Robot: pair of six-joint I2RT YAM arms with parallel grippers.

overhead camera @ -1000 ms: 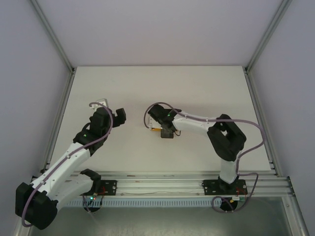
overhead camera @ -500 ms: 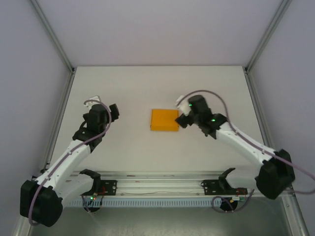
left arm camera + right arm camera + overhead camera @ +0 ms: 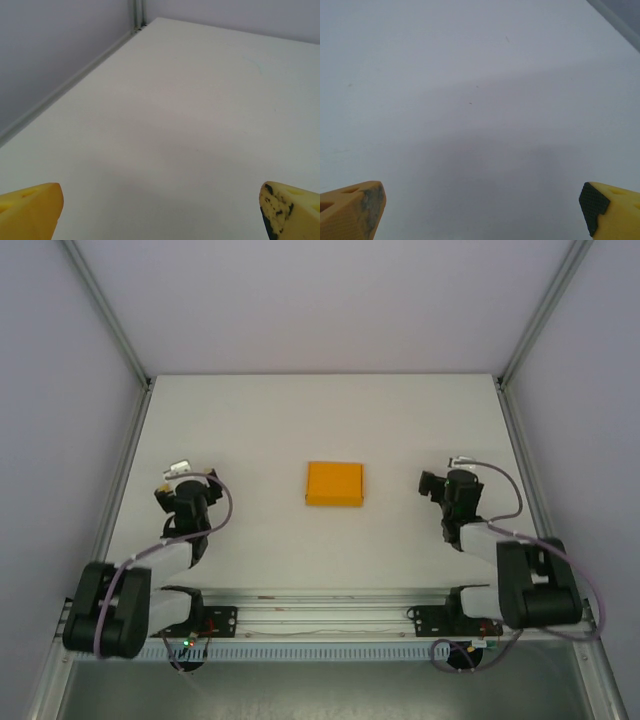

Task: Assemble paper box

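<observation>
The box [image 3: 335, 484] lies assembled and closed on the table [image 3: 260, 420], between the two pincers and well apart from both. The left pincer [image 3: 187, 488] and the right pincer [image 3: 447, 482] are both spread wide, holding nothing.

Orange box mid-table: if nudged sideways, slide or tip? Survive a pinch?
The paper box sits low and flat on the table, so it likely slides rather than tips. Looks like thin card: probably light, and walls may buckle under a pinch.
</observation>
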